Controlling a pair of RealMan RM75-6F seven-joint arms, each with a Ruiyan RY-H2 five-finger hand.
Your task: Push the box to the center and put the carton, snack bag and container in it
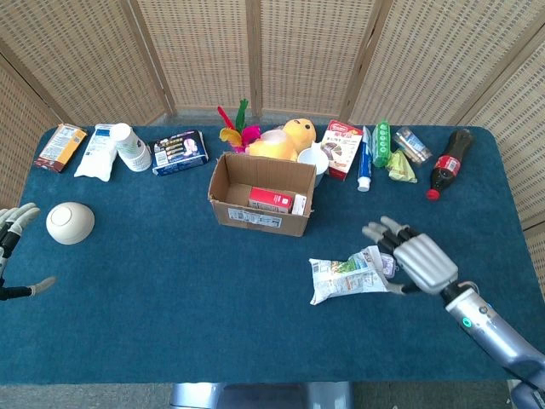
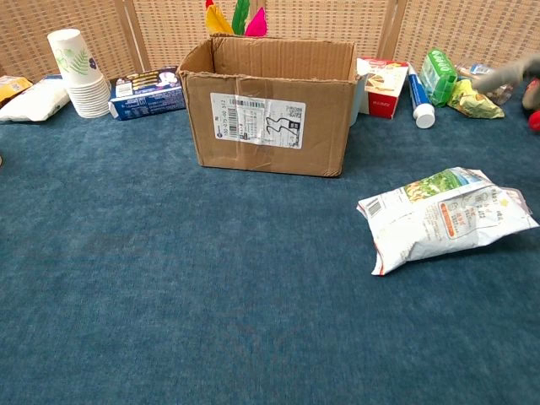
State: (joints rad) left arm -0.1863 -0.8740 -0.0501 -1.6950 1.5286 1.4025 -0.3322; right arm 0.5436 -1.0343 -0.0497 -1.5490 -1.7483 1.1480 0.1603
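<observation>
The cardboard box [image 1: 260,198] sits near the middle of the blue worktop [image 1: 170,281], its top flaps open. Inside it, toward the 3 o'clock side, lies the red carton [image 1: 271,200]. The chest view shows the box's labelled front wall, with a white barcode sticker on it.

The snack bag [image 1: 349,274] lies flat on the worktop at about 4 o'clock from the box and well apart from it. In the chest view the bag's white and green print faces up.

The right robot hand [image 1: 415,259] hovers at the bag's 3 o'clock edge, back upward, fingers spread toward the bag and holding nothing; whether a fingertip touches the bag cannot be told. In the chest view only a blurred grey part of it shows at the right edge.

The left robot hand [image 1: 10,247] shows only as fingertips at the far left edge, at 9 o'clock from the box; the fingers are apart and hold nothing. Just past them, at 1 o'clock, rests a round white container [image 1: 70,222].

Along the far edge of the worktop, at 12 o'clock, stand a stack of paper cups [image 1: 132,148], a yellow plush toy [image 1: 285,141], a blue tube [image 1: 364,162] and a cola bottle [image 1: 450,161] lying on its side.
</observation>
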